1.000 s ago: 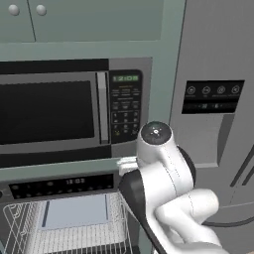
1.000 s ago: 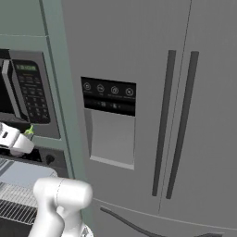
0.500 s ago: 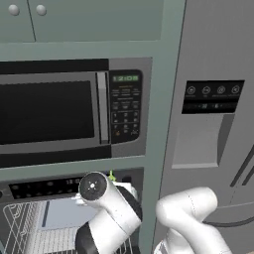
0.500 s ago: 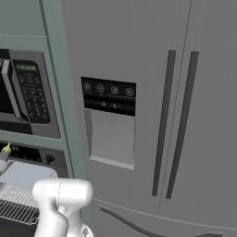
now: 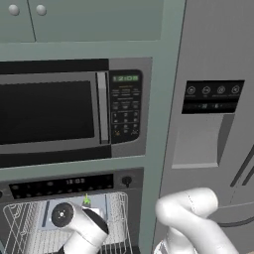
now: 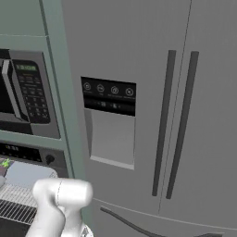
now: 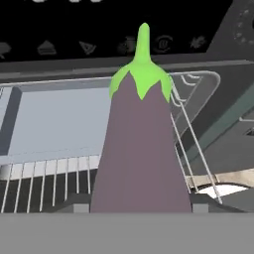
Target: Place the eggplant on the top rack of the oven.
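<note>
The eggplant (image 7: 141,144), dull purple with a bright green stem, stands upright between my gripper's (image 7: 140,206) dark fingertips (image 7: 198,202), which are shut on its lower body. It hangs over the right part of the top rack (image 7: 44,183), a silvery wire grid pulled out of the oven (image 7: 74,47) and bearing a pale blue-grey tray (image 7: 59,124). In the left base view the green stem (image 5: 87,200) pokes up above my wrist, over the tray (image 5: 69,208) and below the oven's black control strip (image 5: 64,186). The stem (image 6: 5,163) also shows at the far left edge of the right base view.
A microwave (image 5: 49,111) with a keypad sits directly above the oven. To the right stands a grey fridge with a dispenser (image 6: 111,134) and tall handles (image 6: 183,125). The rack's raised right edge (image 7: 193,129) runs close beside the eggplant.
My arm has swung down and to the left, from the height of the microwave's lower edge to the pulled-out rack. It carried the eggplant down over the tray.
</note>
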